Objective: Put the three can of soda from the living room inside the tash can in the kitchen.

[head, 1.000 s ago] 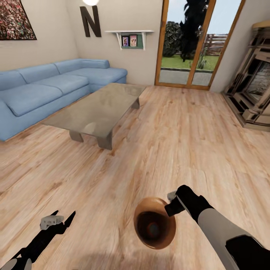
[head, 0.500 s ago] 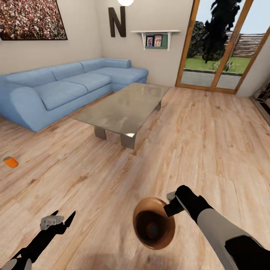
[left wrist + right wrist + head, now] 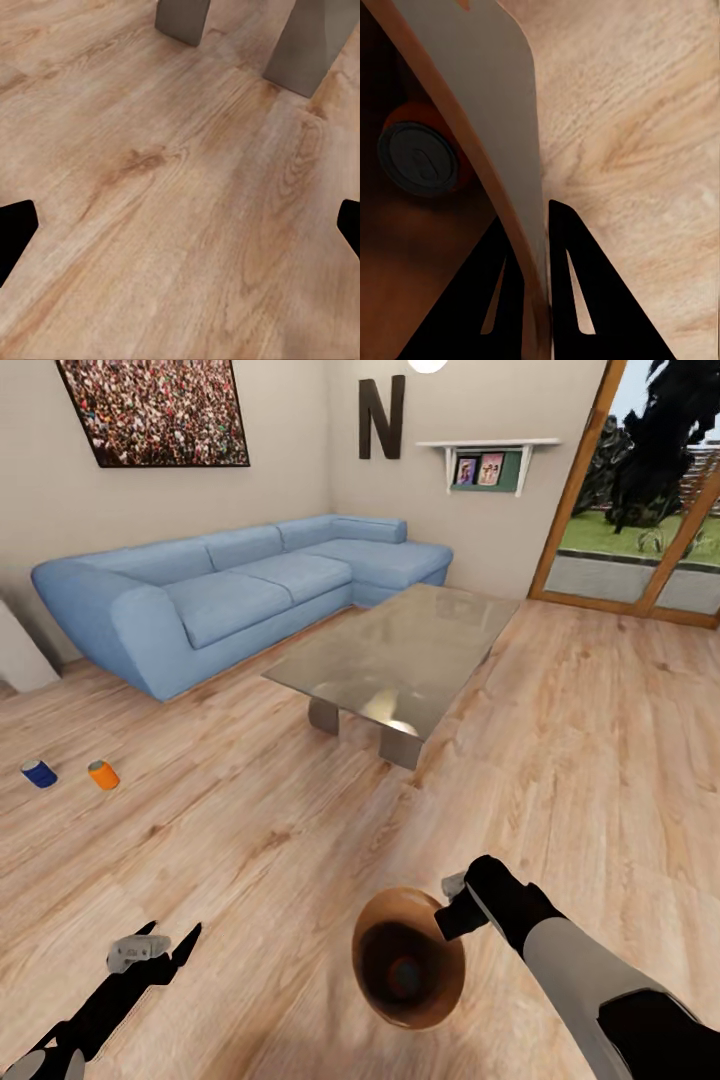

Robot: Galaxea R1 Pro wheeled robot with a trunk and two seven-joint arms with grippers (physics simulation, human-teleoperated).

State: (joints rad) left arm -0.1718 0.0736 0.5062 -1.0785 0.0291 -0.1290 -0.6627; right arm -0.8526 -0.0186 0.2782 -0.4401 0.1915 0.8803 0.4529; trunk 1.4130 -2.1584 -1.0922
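The right gripper point(image 3: 452, 905) pinches the rim of the round wood-lined, grey-walled trash can point(image 3: 408, 958), its fingers point(image 3: 574, 289) pressed on either side of the wall; an orange-sided soda can point(image 3: 424, 157) already lies inside. The left gripper point(image 3: 160, 947) hangs empty, fingers spread. Far left on the wood floor point(image 3: 560, 760), near the blue L-shaped sofa point(image 3: 230, 595), lie a dark blue can point(image 3: 39, 773) and a bright orange can point(image 3: 103, 774), just beside each other. The robot seems to be carrying the bin in search of cans; next it should drive left toward them.

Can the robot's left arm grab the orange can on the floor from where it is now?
Probably not yet. The orange can lies on the floor beside the blue can, well ahead of the left gripper, which is open and empty. Nothing blocks the way; the robot likely needs to roll closer first.
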